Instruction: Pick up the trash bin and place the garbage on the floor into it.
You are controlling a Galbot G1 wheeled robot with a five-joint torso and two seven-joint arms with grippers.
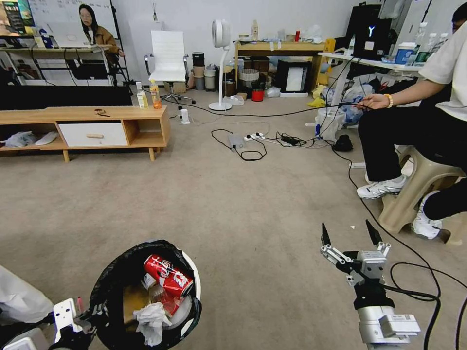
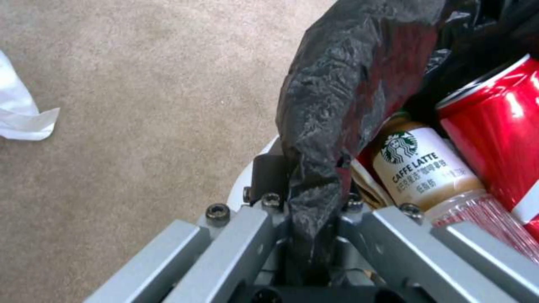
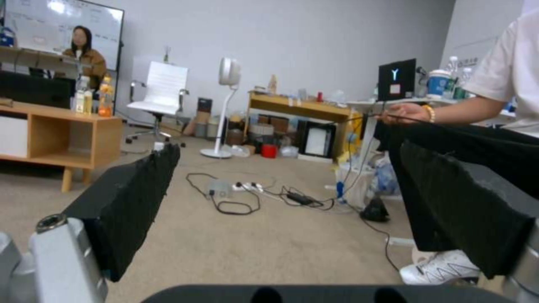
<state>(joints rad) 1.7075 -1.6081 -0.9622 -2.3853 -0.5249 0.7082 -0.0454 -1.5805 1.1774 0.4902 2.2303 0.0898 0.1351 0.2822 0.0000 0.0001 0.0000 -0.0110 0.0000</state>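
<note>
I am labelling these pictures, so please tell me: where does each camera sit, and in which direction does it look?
Head view: on the head, looking forward and down at the carpet; left gripper grips the trash bin, right gripper open.
Left wrist view: on the left wrist, facing the bag-covered rim; its fingers pinch it.
Right wrist view: on the right wrist, low, looking across the room; both pads show.
Head and left wrist views share the red soda can.

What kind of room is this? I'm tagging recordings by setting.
Probably an office or lab staged as a living room: carpet throughout, a low wooden TV stand, desks with a laptop, and power strips and cables on the floor.
</note>
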